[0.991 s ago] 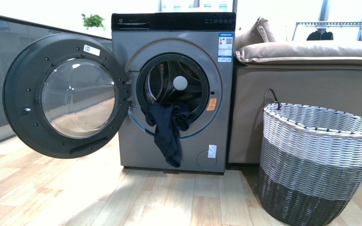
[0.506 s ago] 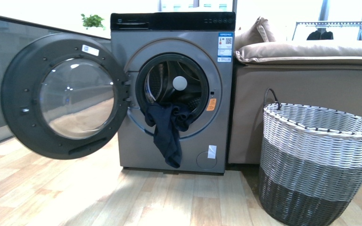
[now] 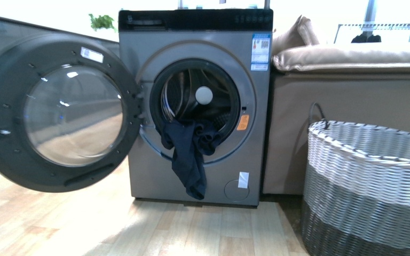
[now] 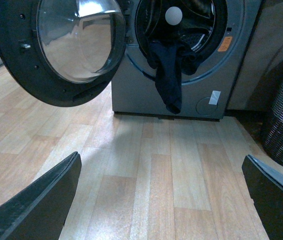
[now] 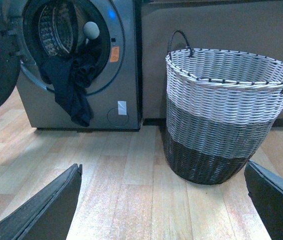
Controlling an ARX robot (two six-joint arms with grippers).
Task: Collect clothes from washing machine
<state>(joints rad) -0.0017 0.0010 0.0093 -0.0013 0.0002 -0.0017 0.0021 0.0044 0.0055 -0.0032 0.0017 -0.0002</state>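
The grey washing machine [image 3: 256,138] stands ahead with its round door [image 3: 58,112] swung open to the left. The dark navy clothes [image 3: 188,154] hang limp out of the drum opening and down the front panel; they also show in the left wrist view as clothes [image 4: 169,65] and in the right wrist view as clothes [image 5: 71,85]. My left gripper [image 4: 161,197] is open over bare wooden floor, well short of the machine. My right gripper [image 5: 164,200] is open too, over the floor near the basket. Neither arm appears in the front view.
A grey-and-white woven basket [image 3: 368,186] with dark handles stands on the floor to the right of the machine, in front of a beige sofa [image 3: 352,69]. The open door juts far out on the left. Wooden floor [image 3: 139,229] lies between me and the machine.
The view has moved closer to the washing machine: machine, door and basket all look larger, and the basket has shifted right. The clothes hang as before.
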